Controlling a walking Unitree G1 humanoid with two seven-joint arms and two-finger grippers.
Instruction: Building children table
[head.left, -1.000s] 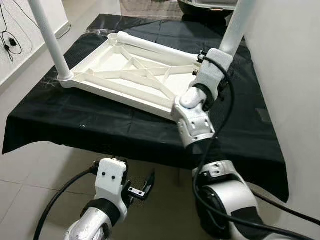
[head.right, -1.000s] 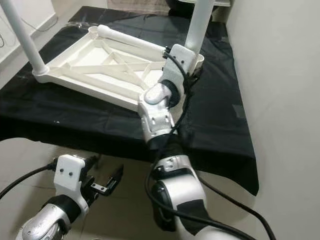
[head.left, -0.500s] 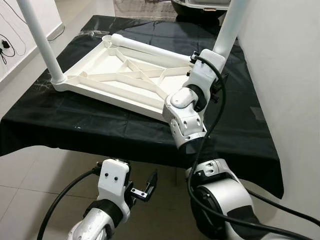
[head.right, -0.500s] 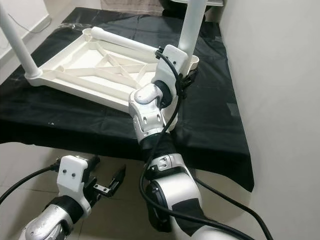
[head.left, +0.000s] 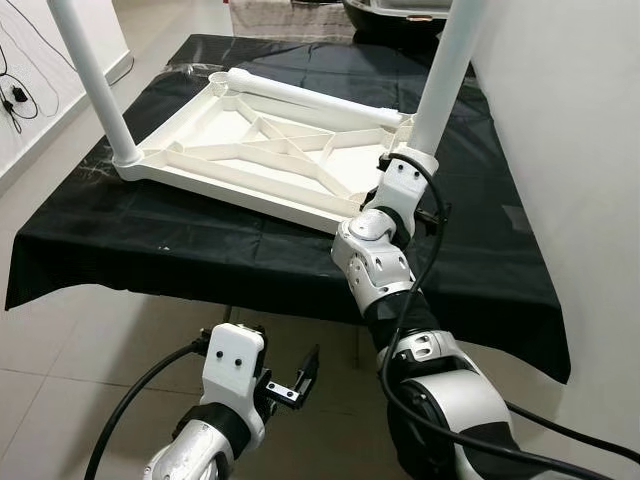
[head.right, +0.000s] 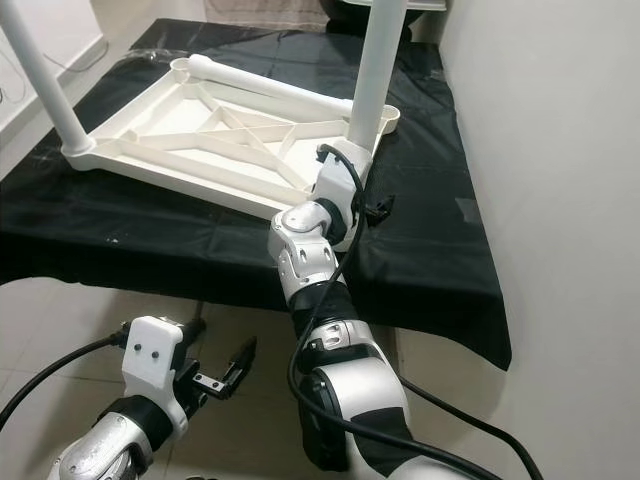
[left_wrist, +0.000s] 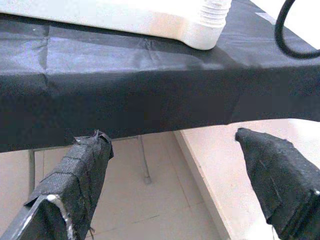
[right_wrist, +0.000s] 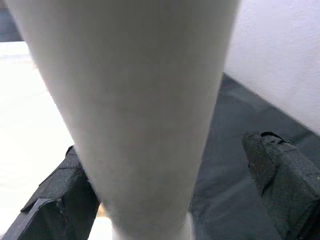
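Two legs stand on the upturned tabletop (head.left: 270, 150); right claw (right_wrist: 165, 200) straddles one leg (head.left: 440, 75), fingers apart.

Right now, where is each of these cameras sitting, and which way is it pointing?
Left eye view: on the head, looking down at the upturned white tabletop on black cloth; both silver arms show.
Right eye view: head too, the same scene.
Left wrist view: just above the table edge, looking along the left tool, open, at the cloth's hanging front.
Right wrist view: right tool, open around the upright white leg.
Shared: both eyes show that leg.
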